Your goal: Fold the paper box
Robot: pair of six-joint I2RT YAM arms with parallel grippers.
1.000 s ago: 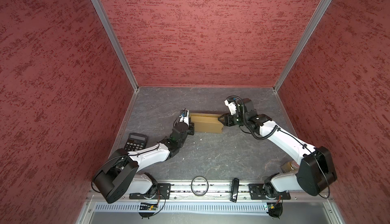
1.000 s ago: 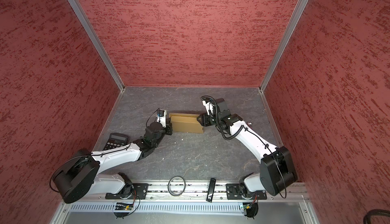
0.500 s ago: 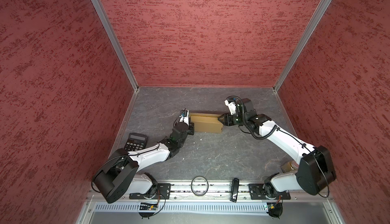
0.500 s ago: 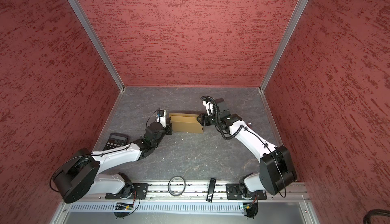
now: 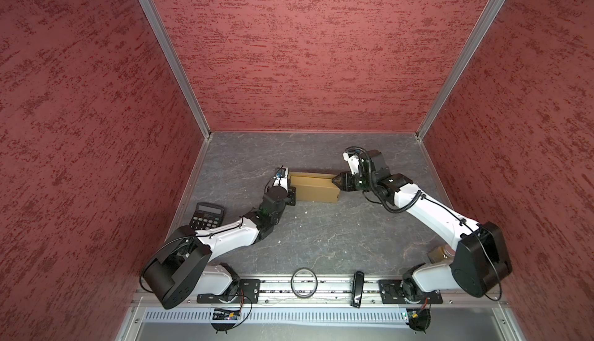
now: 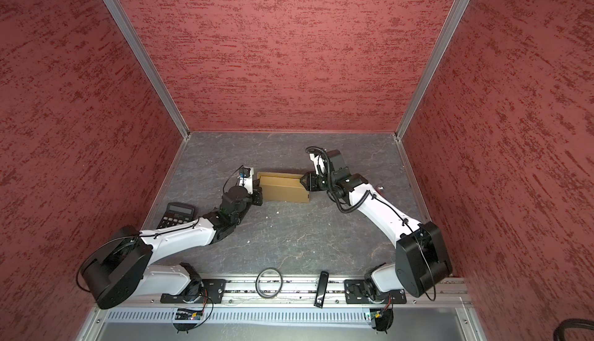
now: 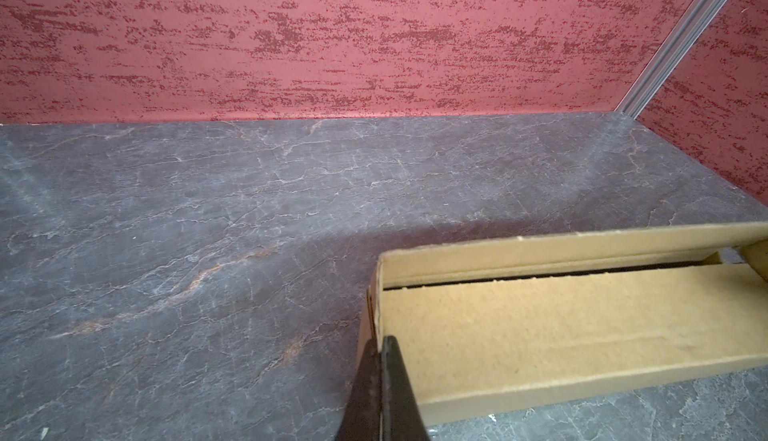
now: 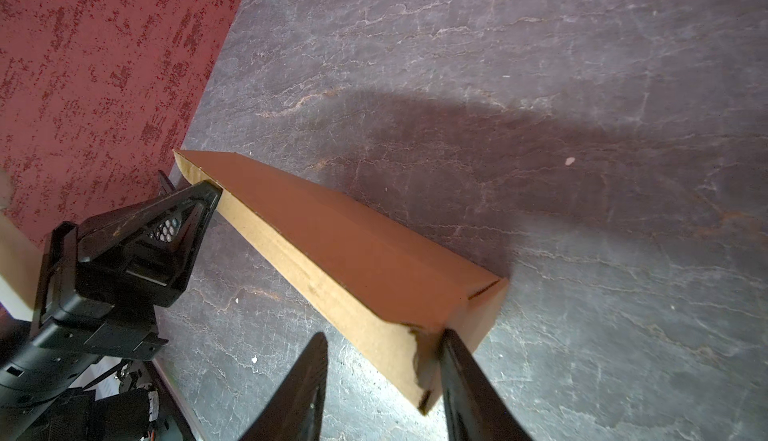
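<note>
One grey slate desk (image 5: 321, 236), left arm (image 5: 231, 238), right arm (image 5: 430, 211), one tan paper box (image 5: 313, 188) mid-desk toward the back wall, top panel down, contents hidden, left fingers (image 7: 395, 380) clenched on its end wall, right fingers (image 8: 465, 380) spread astride the opposite end, one calculator (image 5: 207, 215), one ring (image 5: 304, 282).

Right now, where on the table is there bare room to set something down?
Two patches: the strip between the paper box and the back wall, and the tabletop between left arm and right arm, from box to front rail. Crowded: the box's ends, and left by the calculator.
</note>
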